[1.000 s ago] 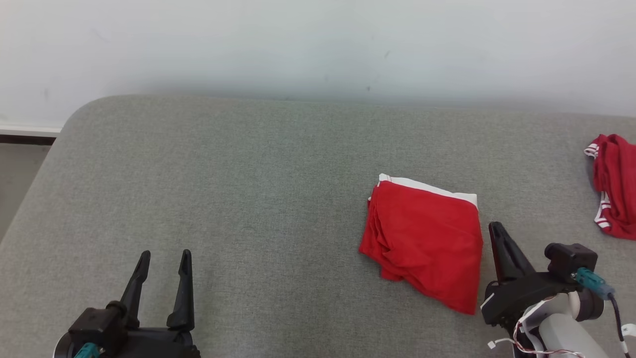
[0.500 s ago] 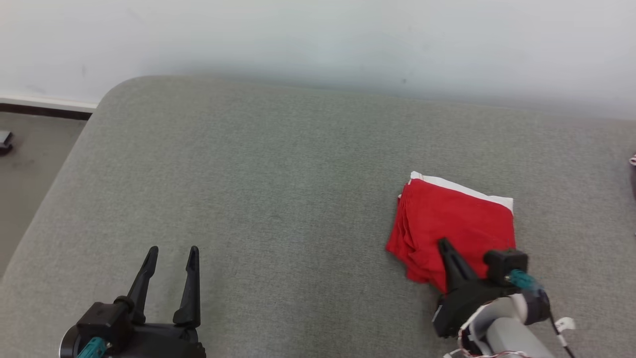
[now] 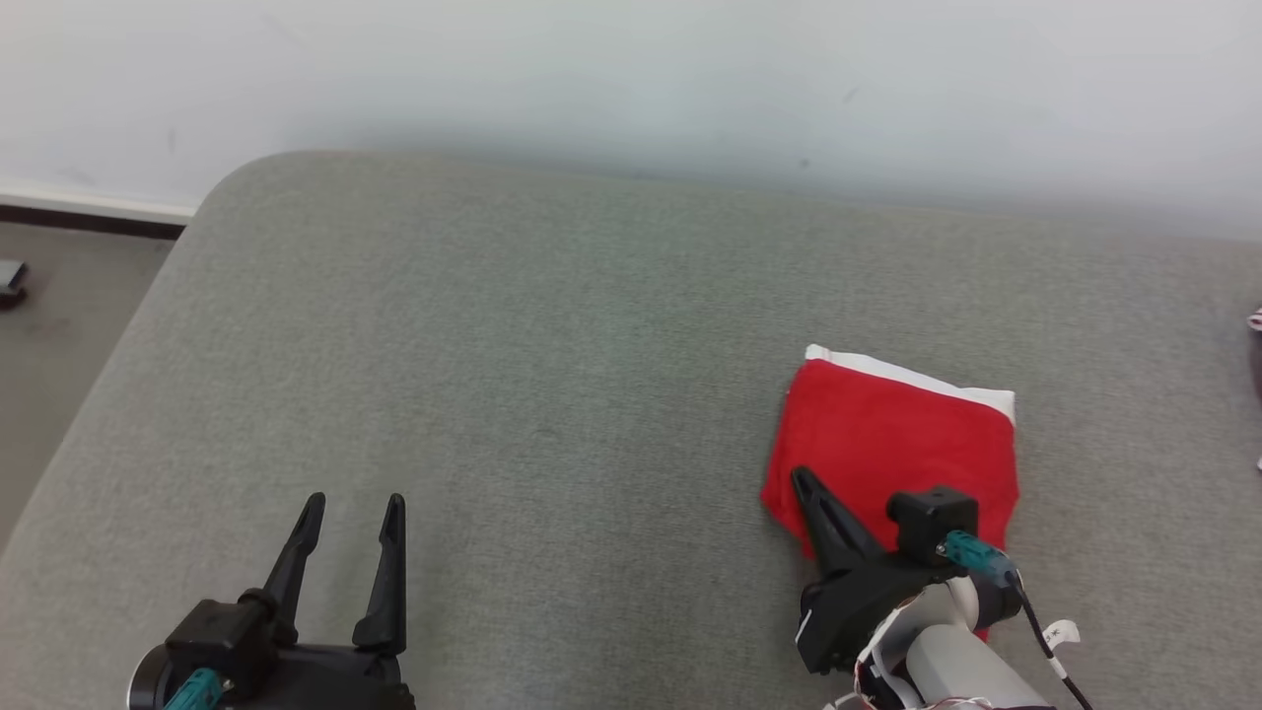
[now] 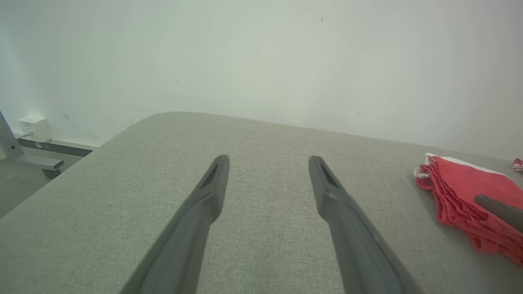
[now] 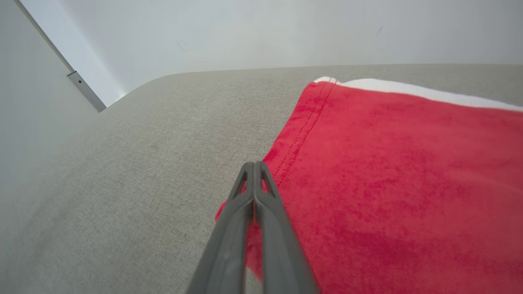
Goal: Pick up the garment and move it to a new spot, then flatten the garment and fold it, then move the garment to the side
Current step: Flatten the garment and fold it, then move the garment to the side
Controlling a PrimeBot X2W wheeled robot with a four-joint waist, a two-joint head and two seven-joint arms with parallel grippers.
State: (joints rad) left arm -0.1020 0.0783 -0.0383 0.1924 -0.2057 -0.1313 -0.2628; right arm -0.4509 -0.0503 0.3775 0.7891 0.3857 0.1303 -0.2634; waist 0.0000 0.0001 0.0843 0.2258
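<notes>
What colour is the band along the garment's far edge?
White band on the red garment; clearest in right wrist view.

Lighting was even, diffuse and moderately bright in all three views; its source could not be determined. A soft band of shadow lay on the wall along the far edge of the upholstered surface. The head view was sharp throughout. Both wrist views showed wide-angle stretching toward their edges. The left gripper and right gripper blurred toward the bottom edges, and the garment was soft at lower right.
</notes>
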